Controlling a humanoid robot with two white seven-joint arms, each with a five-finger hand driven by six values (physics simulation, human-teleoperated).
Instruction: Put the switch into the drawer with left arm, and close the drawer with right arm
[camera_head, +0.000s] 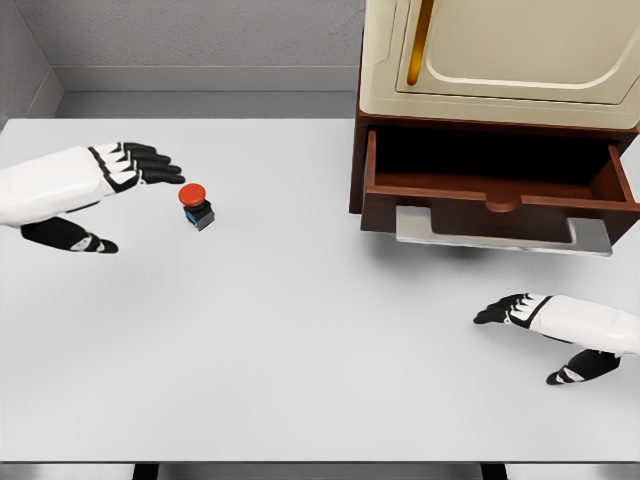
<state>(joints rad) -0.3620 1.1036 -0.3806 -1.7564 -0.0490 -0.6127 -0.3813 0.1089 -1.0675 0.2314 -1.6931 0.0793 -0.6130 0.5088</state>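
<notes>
Nearest the camera, at the lower right, we find the right robot hand (545, 325) lying low over the white surface (300, 330). Its fingers are extended and relaxed, pointing left, with the thumb held apart below; it holds nothing. It sits in front of the drawer and well apart from it.

Further back on the left, we record the left robot hand (105, 185). Its fingers are stretched out straight toward the right, the thumb spread away beneath them; this hand too is open and empty.

Just beyond those fingertips stands the switch (196, 205), a small dark block with a round red button on top. It rests on the surface, just to the right of the left robot hand and a little lower in the picture. We see a narrow gap between the fingertips and the red button, so we note no contact. The switch is well apart from the drawer and from the right robot hand.

At the far right, we observe the brown drawer (500, 195) pulled out, its dark interior exposed and a grey handle (500, 235) along its front. Above it sits a cream-coloured cabinet (500, 60).
</notes>
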